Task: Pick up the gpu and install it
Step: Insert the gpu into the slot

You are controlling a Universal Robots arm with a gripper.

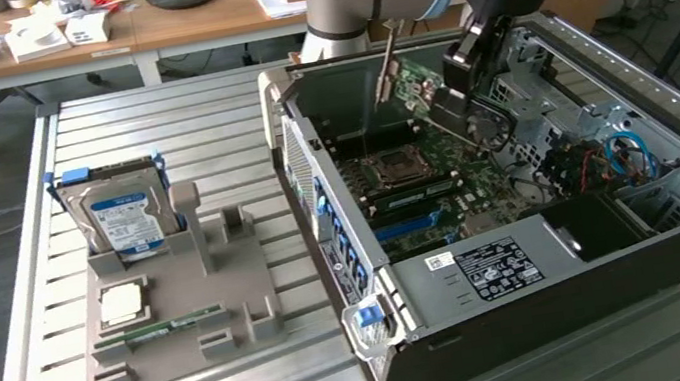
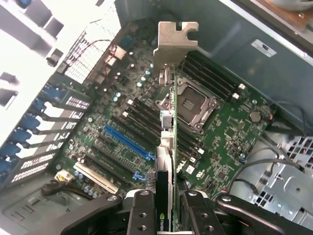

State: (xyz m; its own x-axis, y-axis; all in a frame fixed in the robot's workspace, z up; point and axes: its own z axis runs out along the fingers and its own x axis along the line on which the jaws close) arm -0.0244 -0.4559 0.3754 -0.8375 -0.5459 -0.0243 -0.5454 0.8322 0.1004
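The gpu hangs inside the open computer case, a thin card with its silvery bracket at the end nearest the case's back wall. My gripper is shut on its other end. In the wrist view the gpu appears edge-on, bracket farthest from the camera. The gripper clamps it between the two fingers. It floats above the green motherboard, over the area of the CPU socket and memory slots, apart from the board.
The CPU socket and a power supply sit in the case, with cables toward the exterior view's right. A grey fixture on the slatted table holds a hard drive, a chip and a green memory stick.
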